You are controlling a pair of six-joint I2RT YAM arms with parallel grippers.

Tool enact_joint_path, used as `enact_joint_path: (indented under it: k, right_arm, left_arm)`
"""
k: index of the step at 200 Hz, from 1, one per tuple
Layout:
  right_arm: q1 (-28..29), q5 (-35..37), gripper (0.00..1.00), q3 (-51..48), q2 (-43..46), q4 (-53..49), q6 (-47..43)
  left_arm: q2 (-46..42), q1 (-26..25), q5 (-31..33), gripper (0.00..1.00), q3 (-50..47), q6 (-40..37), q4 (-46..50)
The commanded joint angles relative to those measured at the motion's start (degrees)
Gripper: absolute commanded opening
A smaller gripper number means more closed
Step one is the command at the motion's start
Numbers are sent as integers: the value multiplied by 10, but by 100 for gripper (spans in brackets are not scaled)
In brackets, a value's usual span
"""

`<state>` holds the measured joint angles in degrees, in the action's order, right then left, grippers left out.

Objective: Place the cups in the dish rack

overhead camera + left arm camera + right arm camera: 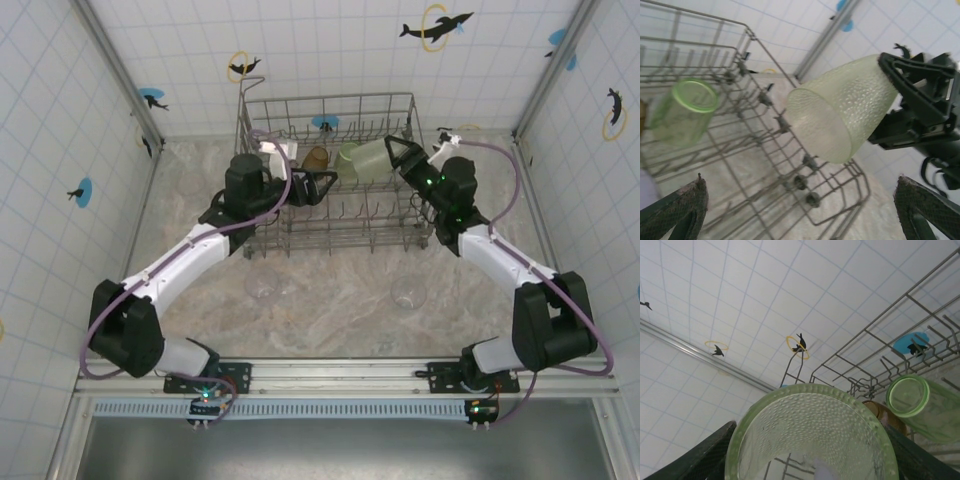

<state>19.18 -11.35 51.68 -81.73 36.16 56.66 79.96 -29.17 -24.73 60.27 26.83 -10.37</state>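
The grey wire dish rack (262, 110) stands at the back of the table. Over its right half my right gripper (397, 157) is shut on a pale green textured cup (372, 161), held tilted with its mouth toward the rack's middle. The same cup (810, 435) fills the space between the right fingers, and it also hangs above the tines (840, 115). A smoother green cup (687, 112) stands upright inside the rack, next to an amber-brown cup (316, 158). My left gripper (322, 186) sits open and empty above the rack, its fingertips (687, 205) wide apart.
Two clear cups stand on the marble table in front of the rack, one at the left (262, 284) and one at the right (408, 292). Tiled walls close in the back and sides. The rack's upright tines (800, 180) lie just below the left gripper.
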Motion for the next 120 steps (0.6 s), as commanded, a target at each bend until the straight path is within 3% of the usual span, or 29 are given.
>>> enact_joint_path:
  k: [1, 20, 82, 120]
  right_arm:
    - [4, 23, 55, 40, -15, -24, -47]
    - [5, 34, 54, 74, -31, -61, -83]
    - [5, 89, 53, 142, -75, -127, -177]
    - [9, 135, 53, 173, -97, -156, -246]
  left_arm:
    - [-32, 13, 98, 98, -13, -50, 59]
    - [-44, 24, 152, 98, -18, -68, 81]
    - [-44, 42, 200, 98, -4, -105, 123]
    - [-33, 106, 210, 98, 30, -109, 158]
